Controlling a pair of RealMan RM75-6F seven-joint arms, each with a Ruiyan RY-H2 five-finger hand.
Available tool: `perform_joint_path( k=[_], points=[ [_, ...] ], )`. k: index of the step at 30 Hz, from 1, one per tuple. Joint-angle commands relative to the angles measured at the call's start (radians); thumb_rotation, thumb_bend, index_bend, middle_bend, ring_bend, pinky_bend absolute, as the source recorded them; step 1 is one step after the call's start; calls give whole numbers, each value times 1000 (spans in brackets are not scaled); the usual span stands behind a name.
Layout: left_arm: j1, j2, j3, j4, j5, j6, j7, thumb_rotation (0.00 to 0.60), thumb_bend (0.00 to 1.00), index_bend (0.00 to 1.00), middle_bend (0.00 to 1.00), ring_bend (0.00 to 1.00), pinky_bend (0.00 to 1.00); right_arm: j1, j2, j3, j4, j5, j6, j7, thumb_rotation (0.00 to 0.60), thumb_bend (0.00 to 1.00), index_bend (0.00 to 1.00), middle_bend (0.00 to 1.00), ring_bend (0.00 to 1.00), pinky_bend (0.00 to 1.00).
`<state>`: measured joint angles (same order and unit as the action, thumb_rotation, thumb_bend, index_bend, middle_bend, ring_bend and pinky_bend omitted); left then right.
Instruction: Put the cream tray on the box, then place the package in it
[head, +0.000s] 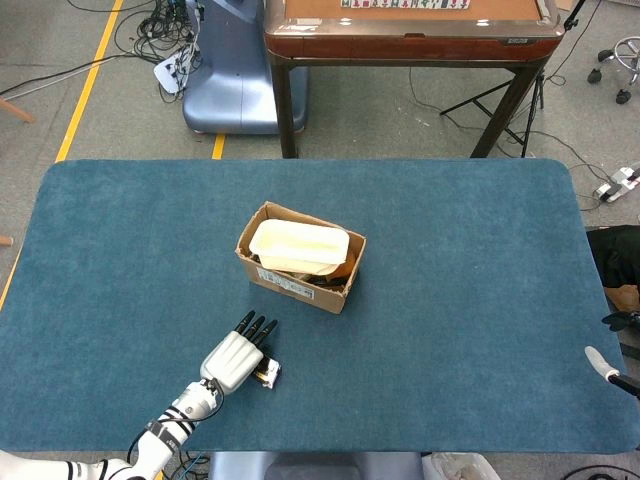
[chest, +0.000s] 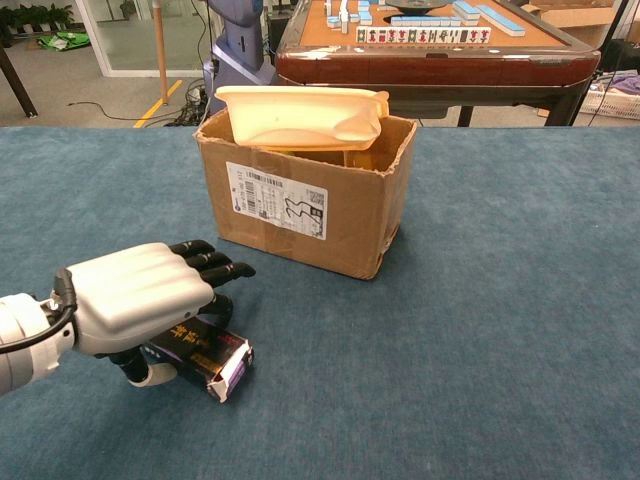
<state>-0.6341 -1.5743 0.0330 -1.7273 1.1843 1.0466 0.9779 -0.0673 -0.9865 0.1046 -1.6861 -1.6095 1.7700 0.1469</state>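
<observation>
The cream tray (head: 298, 245) lies tilted across the open top of the cardboard box (head: 300, 285) in the middle of the blue table. The chest view shows the tray (chest: 300, 115) resting on the rim of the box (chest: 300, 210). A small dark package (chest: 205, 352) lies on the table in front of the box, to the left. My left hand (chest: 135, 295) covers it, fingers over its far side and thumb against its near side. In the head view the package (head: 268, 374) peeks out beside the left hand (head: 232, 360). Only black fingers and a pale-tipped thumb of my right hand (head: 598, 360) show at the far right edge.
A brown mahjong table (head: 410, 30) stands beyond the blue table, with tiles on its top (chest: 440, 30). A blue machine base (head: 230, 80) stands on the floor at the back left. The package lies close to the table's front edge.
</observation>
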Motion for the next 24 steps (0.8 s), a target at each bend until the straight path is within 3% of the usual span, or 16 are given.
perform_joint_path(
  k=[1,14,24],
  points=[
    [12,3,4,7,25,25,-39,600,353,523,0,0,12,1,-1,0,0,0,-3,-1,600,164,465,524,446,360],
    [96,148,27,-121,144,191,-118,600,353,551,0,0,12,5,-2,-1,0,0,-11,0,600,163,465,524,446,360],
    [127,325,-34,-265,198,294,-144,600,353,553,0,0,12,9,-7,-2,2,-4,-19,-7,600,164,465,524,446,360]
  ],
)
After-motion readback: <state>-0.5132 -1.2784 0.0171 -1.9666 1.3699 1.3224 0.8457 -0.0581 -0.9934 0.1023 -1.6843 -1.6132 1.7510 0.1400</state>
